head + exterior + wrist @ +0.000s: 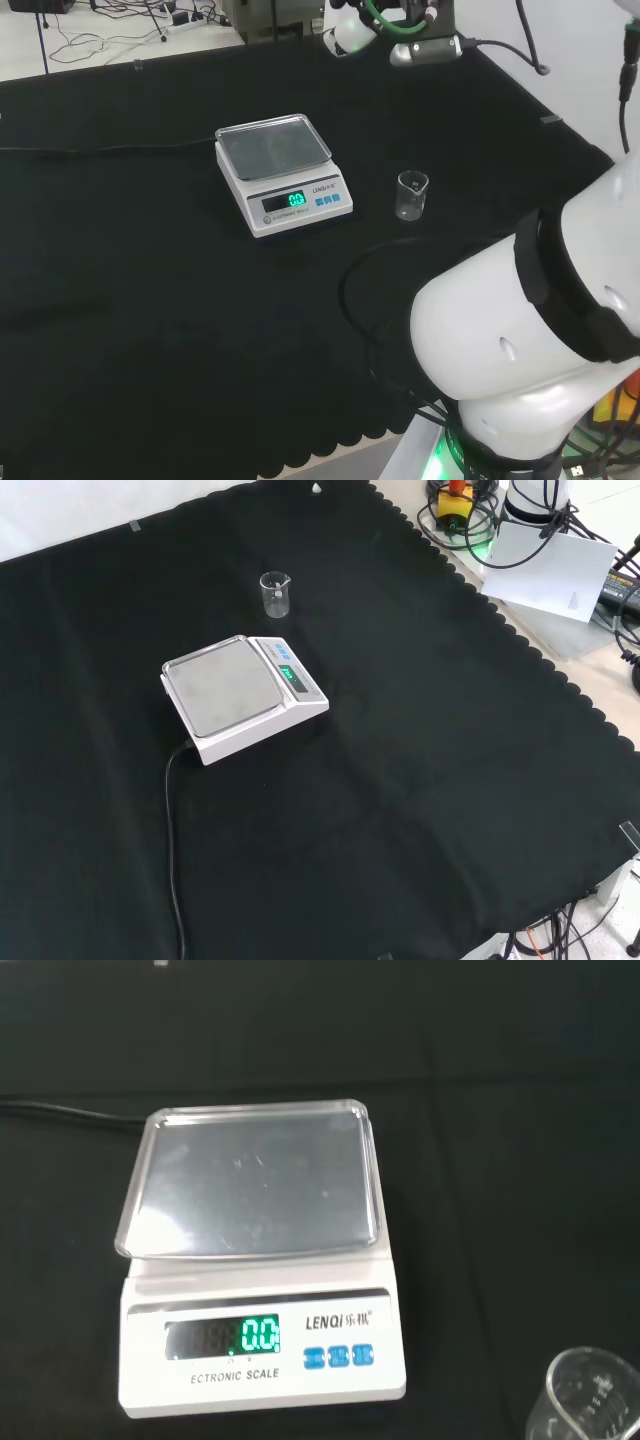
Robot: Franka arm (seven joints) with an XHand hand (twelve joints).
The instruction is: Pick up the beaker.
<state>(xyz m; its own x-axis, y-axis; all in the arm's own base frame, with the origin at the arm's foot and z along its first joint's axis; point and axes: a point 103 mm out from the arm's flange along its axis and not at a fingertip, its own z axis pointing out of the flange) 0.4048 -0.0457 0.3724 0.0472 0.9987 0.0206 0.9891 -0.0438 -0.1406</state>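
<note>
Here I see the beaker (411,194) standing upright on the black cloth (150,300) of the desk, near the white scale (282,174) and to its right in the head view, apart from it. The scale's steel pan is bare and its display glows green. A dark cable (172,840) runs from the scale across the cloth. Beyond the cloth's scalloped edge lie pale floor and tangled cables (120,30). I cannot tell how the hand's fingers stand.
</note>
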